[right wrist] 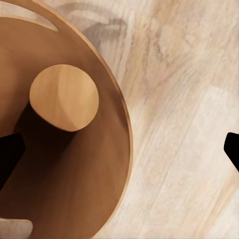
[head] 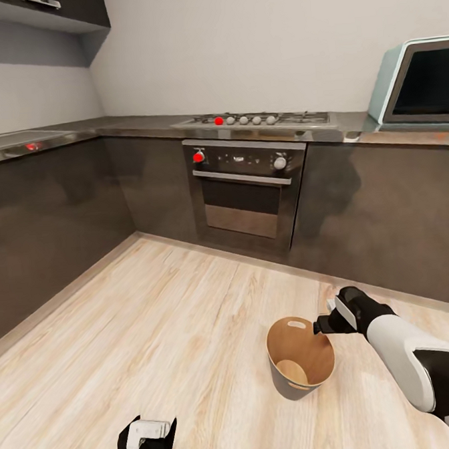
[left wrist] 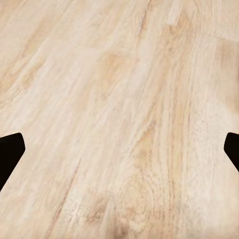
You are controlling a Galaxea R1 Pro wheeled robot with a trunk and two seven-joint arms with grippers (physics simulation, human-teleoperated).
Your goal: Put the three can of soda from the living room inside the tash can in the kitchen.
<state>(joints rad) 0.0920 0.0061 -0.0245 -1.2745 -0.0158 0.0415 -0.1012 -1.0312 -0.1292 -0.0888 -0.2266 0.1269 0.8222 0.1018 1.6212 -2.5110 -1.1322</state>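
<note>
The tash can (head: 293,387), off-white outside and brown inside, stands upright on the pale wood kitchen floor, its oval handle slot (head: 297,324) at the far rim. My right gripper (head: 322,325) hangs just above its right rim. In the right wrist view the gripper (right wrist: 119,149) is open, nothing between its fingertips (right wrist: 10,157), looking down onto the can's round bottom (right wrist: 64,97). A pale grey shape (right wrist: 14,229) at that picture's edge is too cropped to identify. My left gripper (head: 147,436) is low at the front, open (left wrist: 119,149) over bare floor. The soda cans are out of view.
Dark grey cabinets (head: 50,223) run along the left and back walls. A steel built-in oven (head: 245,189) with a red knob sits under a gas hob (head: 257,120). A pale blue microwave (head: 419,83) stands on the counter at the right. Wood floor (head: 158,323) spreads left of the can.
</note>
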